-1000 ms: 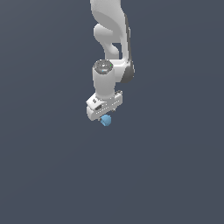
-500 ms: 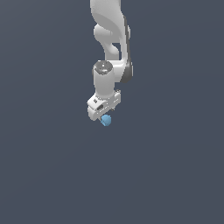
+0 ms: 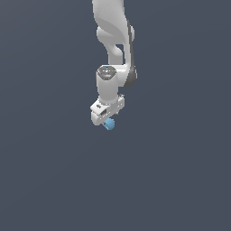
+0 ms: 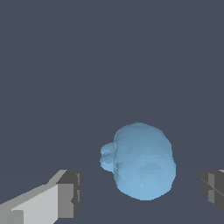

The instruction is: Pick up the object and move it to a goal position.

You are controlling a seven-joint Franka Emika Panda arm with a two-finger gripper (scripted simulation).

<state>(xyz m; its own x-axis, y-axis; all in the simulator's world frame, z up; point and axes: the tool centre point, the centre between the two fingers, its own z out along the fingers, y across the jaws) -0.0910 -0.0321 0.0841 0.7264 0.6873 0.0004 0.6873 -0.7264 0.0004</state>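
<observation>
The object is a small light-blue rounded blob (image 3: 108, 124) on the dark grey floor. In the exterior view it peeks out just under my white gripper (image 3: 106, 119), which points down over it. In the wrist view the blob (image 4: 142, 164) lies between my two fingertips. One grey pad (image 4: 68, 192) stands on one side of it and the other pad (image 4: 213, 190) on the opposite side. There is a visible gap on each side. The gripper (image 4: 140, 192) is open and touches nothing.
The white-and-grey arm (image 3: 113, 40) rises from the gripper to the upper edge of the exterior view. All around is flat dark grey ground (image 3: 54, 171) with no other objects or edges in view.
The wrist has sunk slightly toward the blob. The blob has not moved.
</observation>
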